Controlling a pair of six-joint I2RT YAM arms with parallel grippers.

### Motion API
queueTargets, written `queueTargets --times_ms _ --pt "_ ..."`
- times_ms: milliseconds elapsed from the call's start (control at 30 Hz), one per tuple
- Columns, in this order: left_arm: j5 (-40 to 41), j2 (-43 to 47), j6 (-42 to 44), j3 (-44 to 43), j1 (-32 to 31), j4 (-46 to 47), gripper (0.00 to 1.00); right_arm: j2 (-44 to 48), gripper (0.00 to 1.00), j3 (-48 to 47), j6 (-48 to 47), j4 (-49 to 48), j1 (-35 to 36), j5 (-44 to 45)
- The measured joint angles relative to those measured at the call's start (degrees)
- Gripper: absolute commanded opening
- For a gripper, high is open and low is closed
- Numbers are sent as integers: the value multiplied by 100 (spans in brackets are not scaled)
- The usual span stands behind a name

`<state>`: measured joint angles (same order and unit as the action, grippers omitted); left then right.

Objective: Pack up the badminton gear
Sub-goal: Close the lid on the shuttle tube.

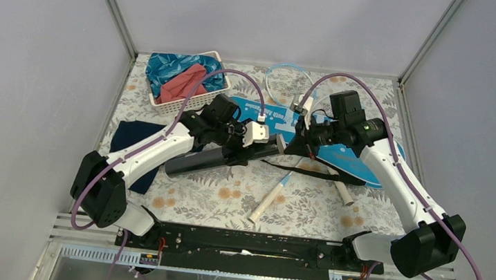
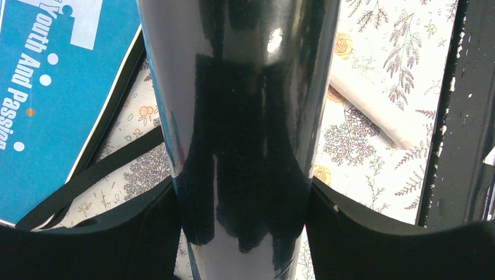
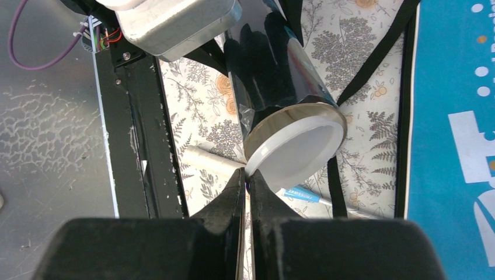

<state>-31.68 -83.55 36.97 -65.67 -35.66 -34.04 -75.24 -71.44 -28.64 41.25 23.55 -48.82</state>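
Floral tabletop (image 1: 308,202) is showing beneath the black tube (image 2: 245,116): glossy, stiff, probably light and slippery. Left fingers (image 2: 117,245) are clamping its barrel; right fingers (image 3: 230,198) are sitting pressed together at its white cap (image 3: 300,146).

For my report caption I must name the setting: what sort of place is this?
Probably a robot test cell in a lab, not a home: plain grey panel walls in metal framing, two arms bolted to a black rail, and a floral table cover.
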Motion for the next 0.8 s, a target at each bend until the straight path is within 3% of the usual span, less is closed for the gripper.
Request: queueTargets --times_ms 800 --pt "-50 210 175 293 2 92 0 -70 0 238 367 -372 168 -74"
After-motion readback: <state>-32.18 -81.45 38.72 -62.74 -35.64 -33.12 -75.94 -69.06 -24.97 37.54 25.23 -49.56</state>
